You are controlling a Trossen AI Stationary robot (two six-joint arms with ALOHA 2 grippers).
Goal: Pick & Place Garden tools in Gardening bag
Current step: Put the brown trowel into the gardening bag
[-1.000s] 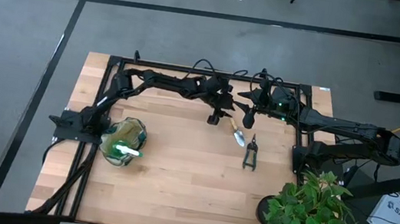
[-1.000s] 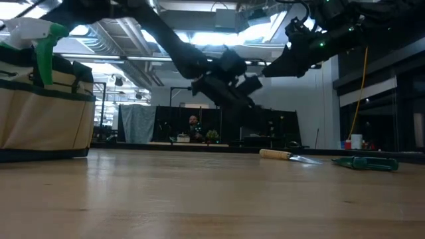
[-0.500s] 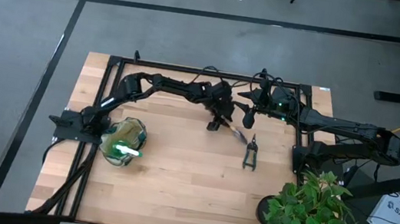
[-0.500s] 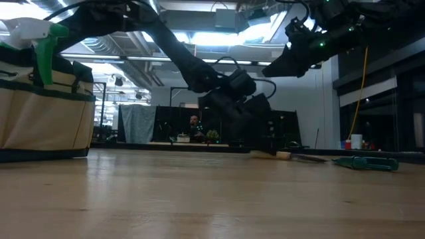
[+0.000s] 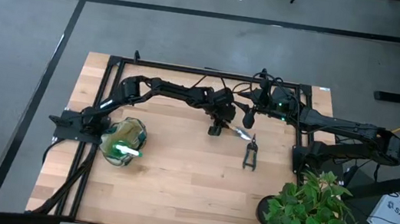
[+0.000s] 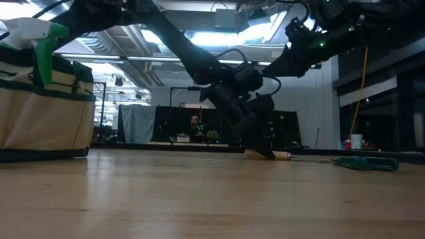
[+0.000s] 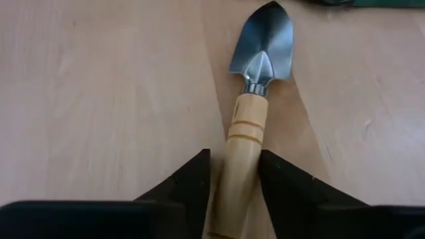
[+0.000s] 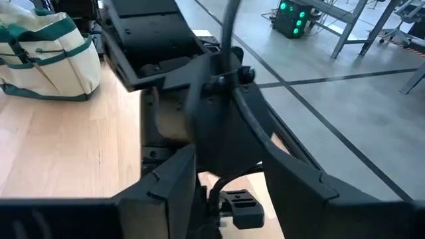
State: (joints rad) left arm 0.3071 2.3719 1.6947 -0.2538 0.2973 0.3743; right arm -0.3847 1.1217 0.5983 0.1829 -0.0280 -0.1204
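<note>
Left gripper (image 5: 216,126) down at the table (image 5: 176,178) near its far middle, fingers (image 7: 189,189) set either side of the trowel (image 7: 255,99) handle — dark pads flanking the wood closely, though full clamping cannot be told from the wrist view. Trowel flat on the boards, wooden handle between the fingers, metal blade pointing away from the wrist and toward the shears (image 5: 251,154). In the low view, left gripper (image 6: 262,143) lowered right to the tabletop over the trowel (image 6: 279,155), only the handle end showing past it. Shears (image 6: 366,162) flat on the table just beside the trowel blade, on the right-arm side, untouched. Right gripper (image 5: 248,118) hovering above the far edge of the table, close to the left one (raised well off the wood in the low view (image 6: 292,56)); fingers (image 8: 166,179) spread apart with nothing between them, looking across at the left arm. Bag (image 5: 124,141) well apart on the left side of the table, upright, with the spray bottle (image 5: 127,151) standing inside — green trigger head (image 6: 40,36) poking above the rim of the bag (image 6: 46,119). Bag (image 8: 46,50) also visible from the right wrist. Potted plant (image 5: 310,215) at the near right corner.
</note>
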